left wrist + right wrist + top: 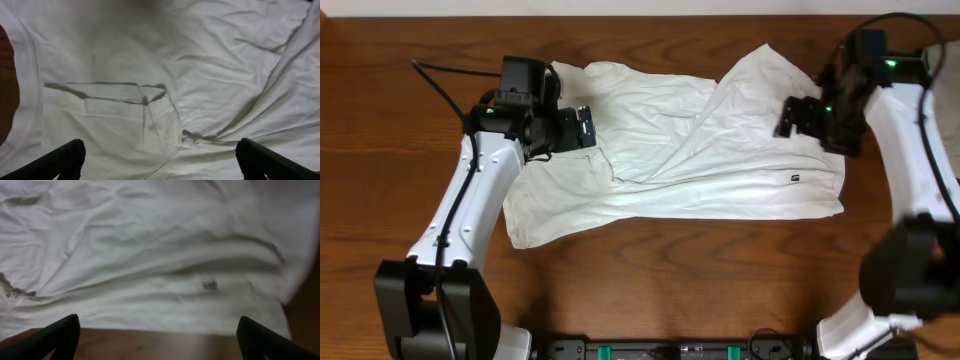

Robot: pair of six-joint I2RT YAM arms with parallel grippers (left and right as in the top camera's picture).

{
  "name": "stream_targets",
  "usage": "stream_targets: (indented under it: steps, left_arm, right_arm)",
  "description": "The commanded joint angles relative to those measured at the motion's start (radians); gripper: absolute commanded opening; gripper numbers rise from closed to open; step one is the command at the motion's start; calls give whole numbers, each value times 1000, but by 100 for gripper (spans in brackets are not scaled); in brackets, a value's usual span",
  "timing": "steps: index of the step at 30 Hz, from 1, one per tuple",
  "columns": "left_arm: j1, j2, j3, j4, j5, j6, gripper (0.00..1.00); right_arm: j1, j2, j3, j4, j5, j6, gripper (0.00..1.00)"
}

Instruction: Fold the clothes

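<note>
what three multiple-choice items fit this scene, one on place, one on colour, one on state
1. Where is the logo on the shirt?
A at its end on the left arm's side
B near its edge by the right gripper
C in its middle

2. What colour is the shirt?
A white
B blue
C red

3. How do the left gripper and right gripper stand?
A both shut on cloth
B both open, holding nothing
C one open, one shut

Answers:
1 B, the small dark mark lies just below that gripper in the overhead view.
2 A, the cloth is white in every view.
3 B, each wrist view shows fingers spread wide above the cloth.
</note>
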Motion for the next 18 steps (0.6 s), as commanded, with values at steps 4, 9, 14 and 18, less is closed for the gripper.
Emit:
stream_targets:
  steps: [4,9,14,18]
  left_arm:
    - [-1,33,-18,1,-17,20,98]
    - [-1,33,-18,0,-17,19,98]
    - [-1,33,-18,0,-17,19,98]
    - [-1,33,-18,-8,-17,19,98]
  right_arm:
    - [12,-201,2,-106,239,190,99]
    - [14,-276,-61,-161,225,264,99]
    - [29,-311,-243,-92,177,308,99]
    - [29,-311,-369,-24,175,403,99]
